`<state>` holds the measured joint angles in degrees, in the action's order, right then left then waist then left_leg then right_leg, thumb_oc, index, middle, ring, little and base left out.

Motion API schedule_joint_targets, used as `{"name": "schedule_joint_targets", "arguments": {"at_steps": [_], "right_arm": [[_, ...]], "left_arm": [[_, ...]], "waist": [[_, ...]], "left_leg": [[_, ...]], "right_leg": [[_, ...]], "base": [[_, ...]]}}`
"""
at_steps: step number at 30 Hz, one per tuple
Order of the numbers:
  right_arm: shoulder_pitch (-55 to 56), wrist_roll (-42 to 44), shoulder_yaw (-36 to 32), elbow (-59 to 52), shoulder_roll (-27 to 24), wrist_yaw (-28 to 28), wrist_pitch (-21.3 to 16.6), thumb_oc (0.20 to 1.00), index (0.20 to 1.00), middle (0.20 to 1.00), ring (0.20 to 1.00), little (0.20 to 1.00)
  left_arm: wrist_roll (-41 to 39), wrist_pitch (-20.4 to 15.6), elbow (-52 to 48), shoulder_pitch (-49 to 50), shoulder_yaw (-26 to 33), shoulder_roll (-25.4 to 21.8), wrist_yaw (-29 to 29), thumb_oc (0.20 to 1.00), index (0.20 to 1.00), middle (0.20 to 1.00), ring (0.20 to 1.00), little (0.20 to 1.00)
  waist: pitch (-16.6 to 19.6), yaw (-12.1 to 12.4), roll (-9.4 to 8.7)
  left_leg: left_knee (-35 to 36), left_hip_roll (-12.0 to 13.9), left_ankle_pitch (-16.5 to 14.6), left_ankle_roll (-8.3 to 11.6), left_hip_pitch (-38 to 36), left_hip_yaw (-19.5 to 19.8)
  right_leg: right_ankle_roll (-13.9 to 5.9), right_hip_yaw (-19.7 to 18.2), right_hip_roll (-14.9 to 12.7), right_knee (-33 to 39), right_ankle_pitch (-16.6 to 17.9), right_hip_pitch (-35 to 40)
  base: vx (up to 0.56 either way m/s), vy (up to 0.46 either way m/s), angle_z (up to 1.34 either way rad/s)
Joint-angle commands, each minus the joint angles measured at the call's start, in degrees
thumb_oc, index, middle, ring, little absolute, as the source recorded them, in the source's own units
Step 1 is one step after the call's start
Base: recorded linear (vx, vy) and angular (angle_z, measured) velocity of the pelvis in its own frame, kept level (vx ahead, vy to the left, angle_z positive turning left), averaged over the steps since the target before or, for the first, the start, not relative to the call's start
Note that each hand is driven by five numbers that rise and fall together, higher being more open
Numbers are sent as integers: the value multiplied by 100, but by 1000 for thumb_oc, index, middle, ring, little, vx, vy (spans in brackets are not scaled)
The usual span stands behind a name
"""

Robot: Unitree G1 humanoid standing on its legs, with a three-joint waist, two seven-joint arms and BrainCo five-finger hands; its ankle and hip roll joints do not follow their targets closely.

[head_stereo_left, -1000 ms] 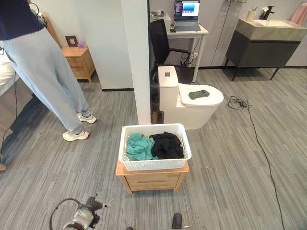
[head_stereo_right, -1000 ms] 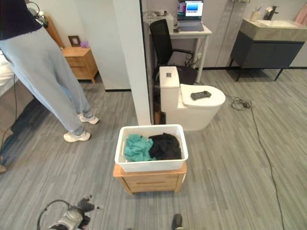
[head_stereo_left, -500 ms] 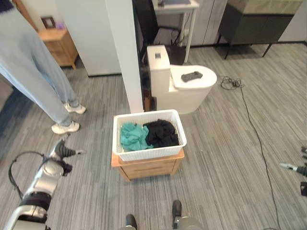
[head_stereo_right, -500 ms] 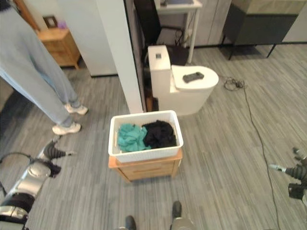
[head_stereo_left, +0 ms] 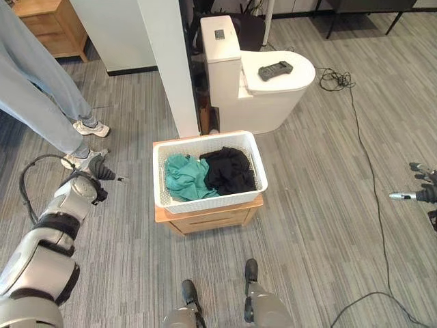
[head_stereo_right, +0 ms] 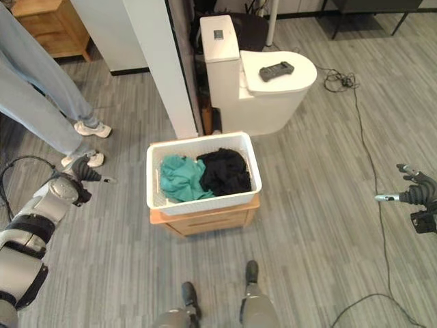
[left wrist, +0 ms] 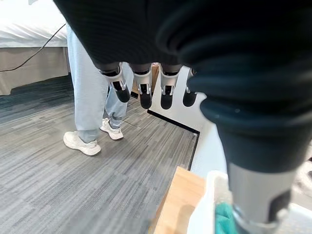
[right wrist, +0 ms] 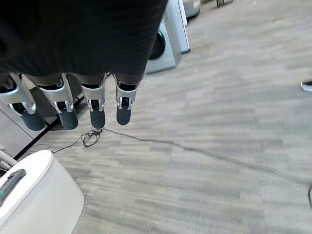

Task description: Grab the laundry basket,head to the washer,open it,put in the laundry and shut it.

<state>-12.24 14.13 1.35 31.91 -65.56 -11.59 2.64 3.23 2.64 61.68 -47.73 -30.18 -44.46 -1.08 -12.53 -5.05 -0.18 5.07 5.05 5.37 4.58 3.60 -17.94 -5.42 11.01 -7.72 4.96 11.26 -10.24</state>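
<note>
Centrally, the white perforated laundry basket (head_stereo_left: 209,171) sits atop a low wooden cabinet (head_stereo_left: 208,219) on the floor near the toilet (head_stereo_left: 259,82), holding teal cloth (head_stereo_left: 186,178) beside black cloth (head_stereo_left: 229,171), with left robot hand (head_stereo_left: 101,170) and right robot hand (head_stereo_right: 408,193) both released, fingers straight, well apart from it.

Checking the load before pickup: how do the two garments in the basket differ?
The teal garment is light and lies in the half of the white basket nearer the robot's left; the black garment is dark and lies in the half nearer its right. The black one looks heaped a little higher. Both are crumpled, touch in the middle and stay below the rim.
</note>
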Motion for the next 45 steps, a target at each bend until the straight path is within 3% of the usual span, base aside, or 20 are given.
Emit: {"name": "schedule_joint_targets", "arguments": {"at_steps": [1, 4, 9, 10, 14, 21, 24, 25, 29, 33, 38, 45], "right_arm": [[-973, 825, 551, 579, -370, -29, -24, 1000, 1000, 1000, 1000, 1000], [-1773, 1098, 1162, 1021, -243, -45, 52, 1000, 1000, 1000, 1000, 1000], [-2370, 1611, 1450, 1435, -7, -6, 116, 1000, 1000, 1000, 1000, 1000], [-2957, 2232, 1567, 2147, 370, 160, 178, 1000, 1000, 1000, 1000, 1000], [-4083, 2725, 2007, 3237, 811, 295, 364, 1000, 1000, 1000, 1000, 1000], [-5220, 3812, 2000, 4475, 1574, 561, 483, 1000, 1000, 1000, 1000, 1000], [-5338, 3932, 1955, 4621, 1679, 641, 508, 1000, 1000, 1000, 1000, 1000], [-5593, 4069, 1923, 4881, 2009, 818, 503, 1000, 1000, 1000, 1000, 1000], [-5744, 4014, 1965, 5056, 2298, 918, 522, 1000, 1000, 1000, 1000, 1000], [-5930, 3372, 2257, 5331, 2840, 948, 692, 1000, 1000, 1000, 1000, 1000], [-6230, 2332, 2854, 5559, 3053, 756, 903, 1000, 1000, 1000, 1000, 1000], [-6585, 1669, 3196, 5818, 3244, 648, 1041, 1000, 1000, 1000, 1000, 1000]], "left_arm": [[-122, 51, 717, -847, -232, 138, 1, 1000, 1000, 1000, 1000, 1000], [-464, 102, 1206, -1225, -370, 337, 64, 1000, 1000, 1000, 1000, 1000], [-905, 154, 1662, -1544, -370, 483, 91, 1000, 1000, 1000, 1000, 1000], [-1477, 275, 2204, -1757, -238, 663, 97, 1000, 1000, 1000, 1000, 1000], [-1932, 348, 2526, -2054, -333, 796, 135, 1000, 1000, 1000, 1000, 1000], [-2479, 444, 2807, -2357, -437, 1205, 14, 1000, 1000, 1000, 1000, 1000], [-2595, 446, 2823, -2410, -467, 1271, 5, 1000, 1000, 1000, 1000, 1000], [-2822, 467, 2873, -2557, -498, 1386, -57, 1000, 1000, 1000, 1000, 1000], [-2887, 470, 2902, -2654, -526, 1495, -100, 1000, 1000, 1000, 1000, 1000], [-2715, 506, 2867, -2723, -636, 1759, -220, 1000, 1000, 1000, 1000, 1000], [-2678, 542, 2829, -2743, -709, 1923, -287, 1000, 1000, 1000, 1000, 1000], [-2658, 597, 2749, -2699, -751, 2112, -326, 1000, 1000, 1000, 1000, 1000]], "waist": [[-163, 149, -96], [-199, 152, -91], [-200, 160, -78], [-206, 188, -58], [-185, 206, -21], [-186, 301, 81], [-183, 314, 101], [-165, 350, 149], [-161, 353, 171], [-242, 382, 180], [-363, 386, 148], [-513, 346, 86]], "left_leg": [[-7, 305, 202, 230, 327, 387], [-7, 306, 237, 234, 413, 397], [-7, 310, 263, 233, 475, 422], [-7, 301, 272, 230, 520, 446], [-7, 297, 284, 231, 581, 464], [-7, 267, 308, 210, 707, 560], [-7, 262, 307, 205, 718, 569], [-7, 251, 306, 199, 729, 594], [-7, 245, 304, 188, 750, 607], [-7, 232, 344, 162, 848, 641], [-7, 232, 410, 160, 1005, 658], [-7, 271, 479, 170, 1219, 686]], "right_leg": [[-607, 37, -586, 4, 10, 174], [-613, 47, -603, 4, 45, 94], [-613, 60, -613, 4, 58, 48], [-605, 63, -617, 4, 68, 9], [-583, 32, -606, 4, 82, -55], [-564, 57, -623, 4, 91, -142], [-564, 71, -629, 4, 92, -150], [-563, 76, -628, 4, 81, -152], [-557, 67, -639, 4, 92, -177], [-525, 69, -645, 4, 118, -260], [-496, 57, -637, 4, 170, -406], [-457, 37, -593, 4, 212, -607]], "base": [[0, 0, 0], [0, 0, 0], [0, 0, 0], [0, 0, 0], [3, 4, 1], [0, 0, 0], [16, 10, 3], [14, 21, 4], [0, 0, 0], [0, 0, 0], [-15, -3, 1], [0, 0, 0]]}}
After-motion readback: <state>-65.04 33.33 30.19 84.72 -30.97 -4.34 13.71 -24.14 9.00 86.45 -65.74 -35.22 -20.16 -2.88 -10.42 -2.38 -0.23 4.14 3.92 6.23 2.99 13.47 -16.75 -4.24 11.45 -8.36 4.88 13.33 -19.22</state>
